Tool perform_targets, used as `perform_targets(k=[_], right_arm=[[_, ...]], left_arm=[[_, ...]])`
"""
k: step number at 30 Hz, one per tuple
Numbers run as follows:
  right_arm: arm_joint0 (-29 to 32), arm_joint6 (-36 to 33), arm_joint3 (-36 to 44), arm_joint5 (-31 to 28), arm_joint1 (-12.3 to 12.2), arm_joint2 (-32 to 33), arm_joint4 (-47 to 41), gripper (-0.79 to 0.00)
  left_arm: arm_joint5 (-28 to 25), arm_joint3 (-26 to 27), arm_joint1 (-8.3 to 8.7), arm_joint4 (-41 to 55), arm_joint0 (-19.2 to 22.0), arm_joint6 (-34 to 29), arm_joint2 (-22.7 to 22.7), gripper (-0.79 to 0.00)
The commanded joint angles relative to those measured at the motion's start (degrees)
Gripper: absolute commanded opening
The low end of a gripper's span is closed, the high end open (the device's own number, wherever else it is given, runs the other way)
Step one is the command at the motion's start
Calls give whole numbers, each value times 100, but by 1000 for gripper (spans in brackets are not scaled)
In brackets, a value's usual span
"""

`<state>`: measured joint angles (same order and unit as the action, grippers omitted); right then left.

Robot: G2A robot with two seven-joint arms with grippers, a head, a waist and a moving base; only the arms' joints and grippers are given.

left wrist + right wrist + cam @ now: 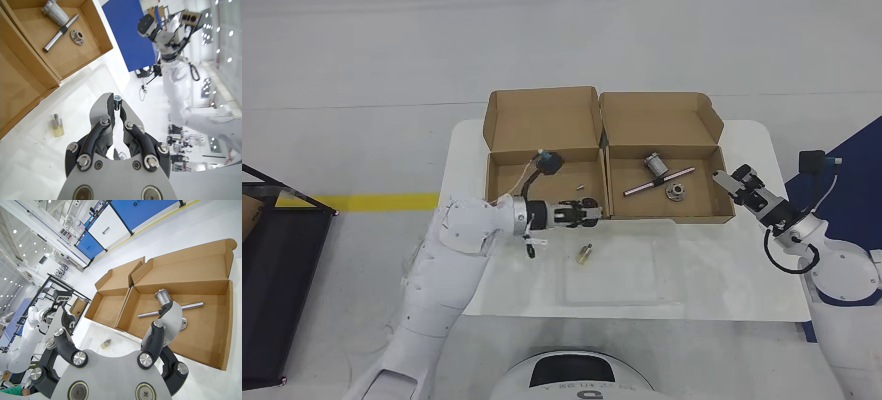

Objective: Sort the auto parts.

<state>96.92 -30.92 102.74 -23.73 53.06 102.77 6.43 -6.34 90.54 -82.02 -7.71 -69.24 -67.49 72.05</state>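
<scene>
My left gripper (117, 105) is shut on a small silver bolt (117, 102), held head outward between the pads. In the top view it (594, 211) hangs by the front edge of the left cardboard box (504, 182), which holds a tiny screw (580, 187). The right cardboard box (712, 205) holds a pulley (653, 162), a steel shaft (657, 181) and a round flange (675, 191). My right gripper (734, 181) stands open beside that box's right wall, nothing between its fingers (173, 311). A yellow-bodied stud (585, 254) lies on the clear tray (642, 285).
The clear tray (94, 330) sits on the white table in front of both boxes. Both box lids stand open at the far side. A black rack (272, 270) stands on the floor left of the table, a blue panel (857, 180) to its right.
</scene>
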Motion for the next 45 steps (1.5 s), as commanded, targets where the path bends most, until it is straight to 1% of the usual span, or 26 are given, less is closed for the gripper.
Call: perform_targets(k=[1, 3, 4, 5, 6, 7, 8, 9, 10, 11, 12, 13, 14, 16, 19, 24, 34, 36, 37, 39, 40, 42, 44, 45], right_arm=[[0, 0, 0, 0, 0, 0, 0, 0], [0, 0, 0, 0, 0, 0, 0, 0], [0, 0, 0, 0, 0, 0, 0, 0], [0, 0, 0, 0, 0, 0, 0, 0], [0, 0, 0, 0, 0, 0, 0, 0], [0, 0, 0, 0, 0, 0, 0, 0], [0, 0, 0, 0, 0, 0, 0, 0], [0, 0, 0, 0, 0, 0, 0, 0], [0, 0, 0, 0, 0, 0, 0, 0], [0, 0, 0, 0, 0, 0, 0, 0], [0, 0, 0, 0, 0, 0, 0, 0], [0, 0, 0, 0, 0, 0, 0, 0], [0, 0, 0, 0, 0, 0, 0, 0], [0, 0, 0, 0, 0, 0, 0, 0], [0, 0, 0, 0, 0, 0, 0, 0], [0, 0, 0, 0, 0, 0, 0, 0], [0, 0, 0, 0, 0, 0, 0, 0], [0, 0, 0, 0, 0, 0, 0, 0], [0, 0, 0, 0, 0, 0, 0, 0], [0, 0, 0, 0, 0, 0, 0, 0], [0, 0, 0, 0, 0, 0, 0, 0], [0, 0, 0, 0, 0, 0, 0, 0], [0, 0, 0, 0, 0, 0, 0, 0], [0, 0, 0, 0, 0, 0, 0, 0]], left_arm=[[491, -302, 3, 1484, 168, -356, 231, -785], [894, -590, 8, 2209, 301, -535, 389, -785], [1220, -810, 2, 2845, 408, -701, 474, -785], [1445, -959, -6, 3239, 439, -832, 498, -785], [1809, -1163, -15, 3742, 516, -1014, 523, -785], [2290, -1431, -29, 4386, 622, -1242, 540, -785], [2499, -1560, -36, 4640, 669, -1331, 532, -785], [2820, -1740, -46, 4987, 742, -1443, 508, -785], [3019, -1961, -76, 5667, 787, -1296, 325, -785], [3102, -2019, -82, 5975, 824, -1212, 211, -785], [3271, -2114, -87, 6546, 851, -1044, 13, -785], [3481, -2156, -70, 7174, 911, -834, -208, -785], [3576, -2161, -55, 7452, 939, -738, -307, -785], [3890, -2151, 17, 8301, 1002, -425, -630, -785], [4125, -2108, 140, 8937, 1085, -189, -918, -785], [4242, -2057, 335, 9549, 1193, -72, -1233, -785], [4255, -2048, 347, 9597, 1198, -59, -1252, -785], [4003, -1956, 355, 9458, 1184, 79, -1198, -785], [3334, -1721, 394, 8837, 1178, 210, -1096, -785], [2654, -1468, 440, 8210, 1067, 107, -1002, -785], [1914, -1264, 482, 7627, 1027, 91, -854, -785], [1254, -996, 520, 7031, 880, -64, -802, -785], [685, -774, 554, 6585, 739, -73, -691, -785], [484, -652, 569, 6352, 686, -89, -671, -785]])
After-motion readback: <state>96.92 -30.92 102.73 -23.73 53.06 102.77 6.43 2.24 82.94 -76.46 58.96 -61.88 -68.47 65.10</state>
